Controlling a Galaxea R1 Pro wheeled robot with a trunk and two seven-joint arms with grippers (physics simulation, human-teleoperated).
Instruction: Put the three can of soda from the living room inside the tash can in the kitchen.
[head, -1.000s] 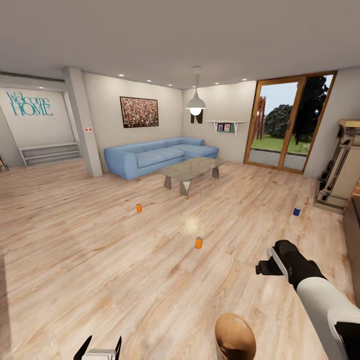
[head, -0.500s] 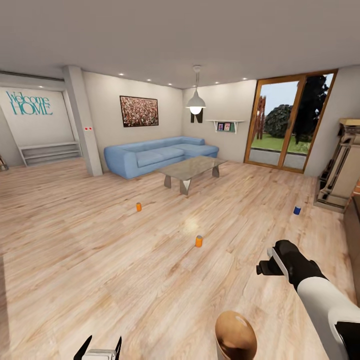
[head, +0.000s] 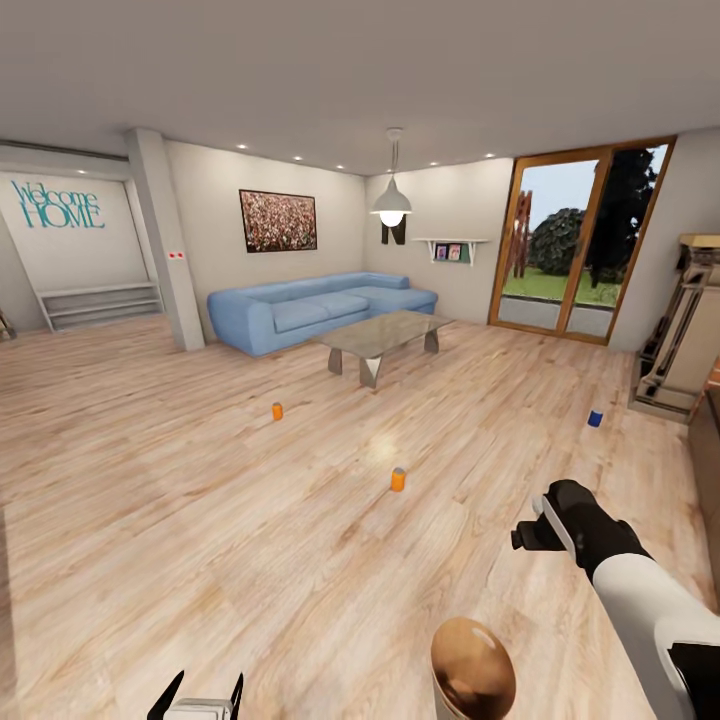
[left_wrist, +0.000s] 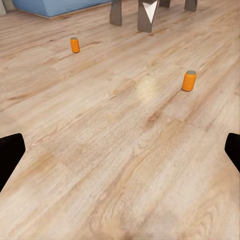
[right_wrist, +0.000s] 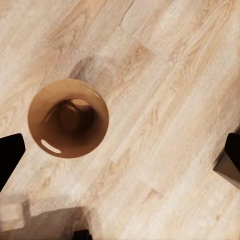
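Bright even render, pendant lamp (head: 391, 208) lit, edges stretched

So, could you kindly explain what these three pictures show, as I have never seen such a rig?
It is a simulated two-armed wheeled robot. The head view looks over a living room: two orange soda cans and a blue soda can stand on the wood floor, past them a blue sofa and low table. The left wrist view looks along the open left gripper at the orange cans. The right wrist view looks down into a brown-lined trash can. The right gripper holds nothing.
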